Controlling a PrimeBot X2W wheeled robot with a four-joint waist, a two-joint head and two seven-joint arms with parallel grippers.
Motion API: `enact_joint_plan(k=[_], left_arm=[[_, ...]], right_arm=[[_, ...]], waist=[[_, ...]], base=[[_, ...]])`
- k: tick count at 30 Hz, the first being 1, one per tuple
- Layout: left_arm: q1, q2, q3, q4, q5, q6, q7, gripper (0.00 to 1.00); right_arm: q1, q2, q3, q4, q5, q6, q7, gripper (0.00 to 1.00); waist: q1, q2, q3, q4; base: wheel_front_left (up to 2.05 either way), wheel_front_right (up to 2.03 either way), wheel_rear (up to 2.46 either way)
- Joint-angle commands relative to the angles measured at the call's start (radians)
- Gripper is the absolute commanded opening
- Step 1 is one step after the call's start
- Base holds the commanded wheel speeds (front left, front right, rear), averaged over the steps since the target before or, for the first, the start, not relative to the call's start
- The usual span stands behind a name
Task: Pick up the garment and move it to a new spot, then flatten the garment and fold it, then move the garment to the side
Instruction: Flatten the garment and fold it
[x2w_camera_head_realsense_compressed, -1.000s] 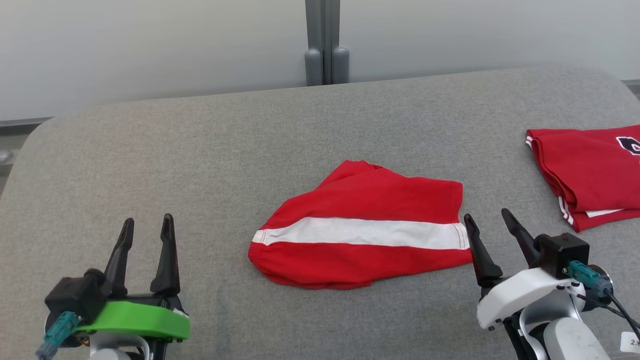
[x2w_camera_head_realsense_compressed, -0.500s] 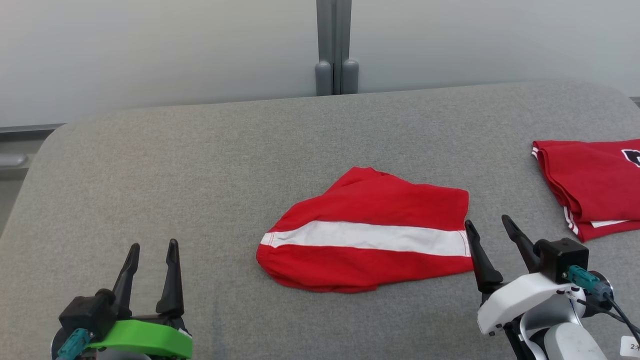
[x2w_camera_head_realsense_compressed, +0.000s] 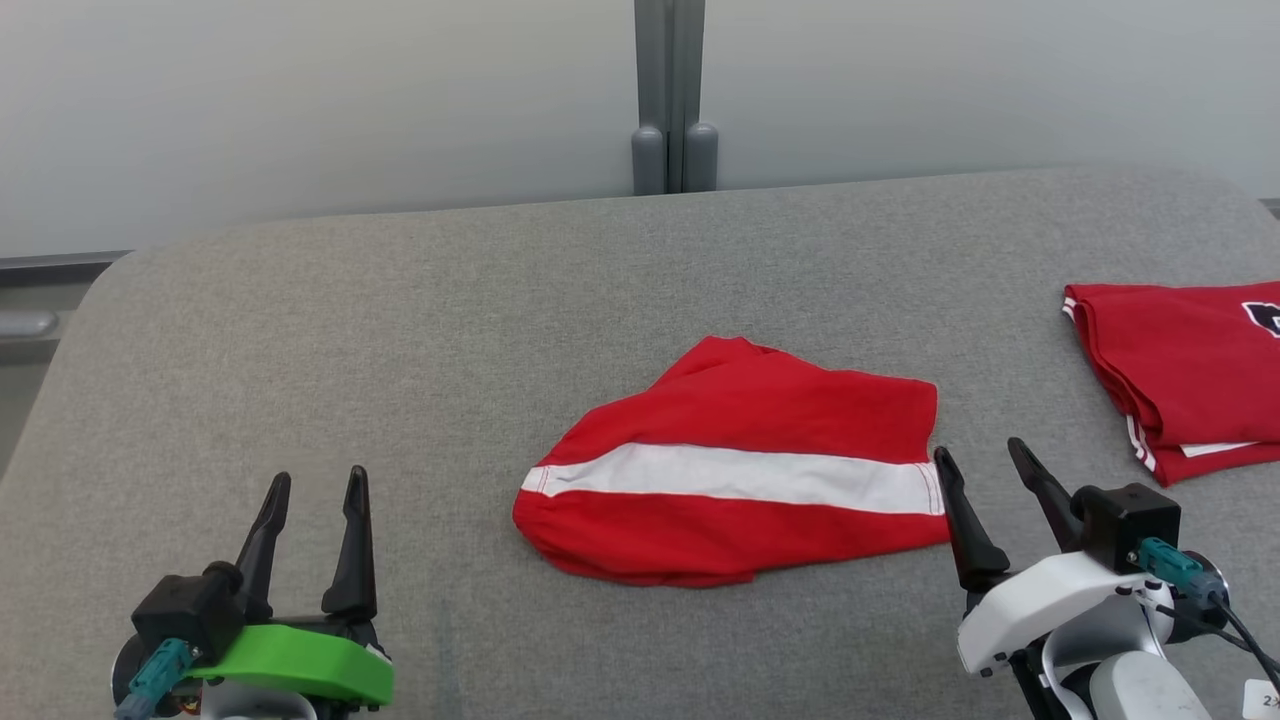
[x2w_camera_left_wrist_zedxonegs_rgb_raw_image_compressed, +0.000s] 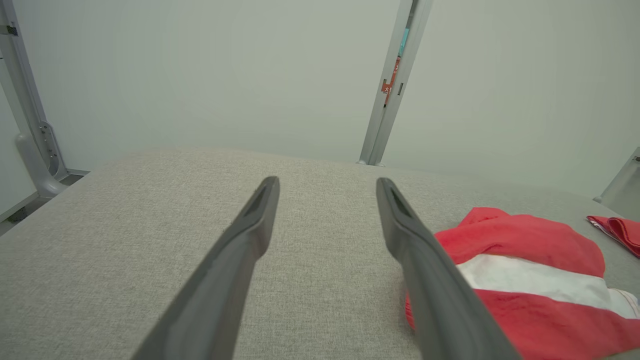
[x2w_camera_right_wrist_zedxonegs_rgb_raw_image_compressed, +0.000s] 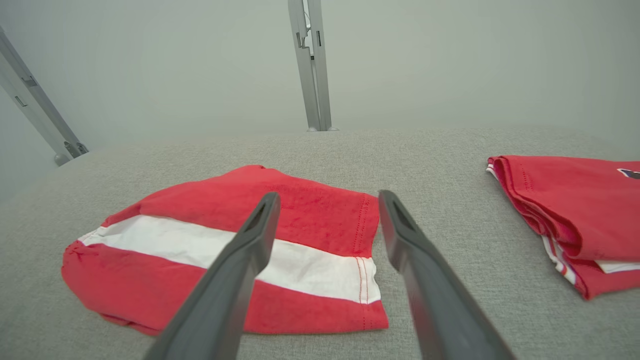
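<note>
While both stand wide open and hold nothing, the left claw (x2w_camera_head_realsense_compressed: 320, 475) hangs over bare grey surface (x2w_camera_head_realsense_compressed: 400, 330) near its near-left corner, and the right claw (x2w_camera_head_realsense_compressed: 978, 448) sits just beside the right hem of the red-and-white garment (x2w_camera_head_realsense_compressed: 735, 470), which lies mid-surface. Another folded red garment (x2w_camera_head_realsense_compressed: 1180, 370) rests well apart at the right edge.

Grey padded table (x2w_camera_head_realsense_compressed: 400, 300), red white-striped garment (x2w_camera_head_realsense_compressed: 740, 470), folded red shirt (x2w_camera_head_realsense_compressed: 1180, 360)
</note>
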Motion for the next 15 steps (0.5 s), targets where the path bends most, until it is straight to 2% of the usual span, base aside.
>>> enact_joint_plan(k=[1, 12, 15], left_arm=[[-0.017, 0.006, -0.001, 0.006, -0.009, -0.006, -0.002, 1.00], [-0.025, 0.011, -0.019, 0.033, -0.029, -0.006, 0.001, 1.00], [-0.046, -0.010, -0.048, 0.041, -0.085, -0.007, 0.079, 1.00]], right_arm=[[0.012, 0.003, -0.004, 0.001, 0.005, -0.002, -0.005, 1.00], [0.002, -0.005, 0.004, -0.005, 0.005, -0.002, 0.001, 1.00], [-0.024, -0.032, 0.021, -0.012, 0.008, -0.002, 0.018, 1.00]], waist=[[0.0000, 0.0000, -0.001, -0.003], [0.0000, 0.0000, 0.005, -0.019], [0.0000, 0.0000, 0.016, -0.022]], base=[[0.00, 0.00, 0.00], [0.00, 0.00, 0.00], [0.00, 0.00, 0.00]])
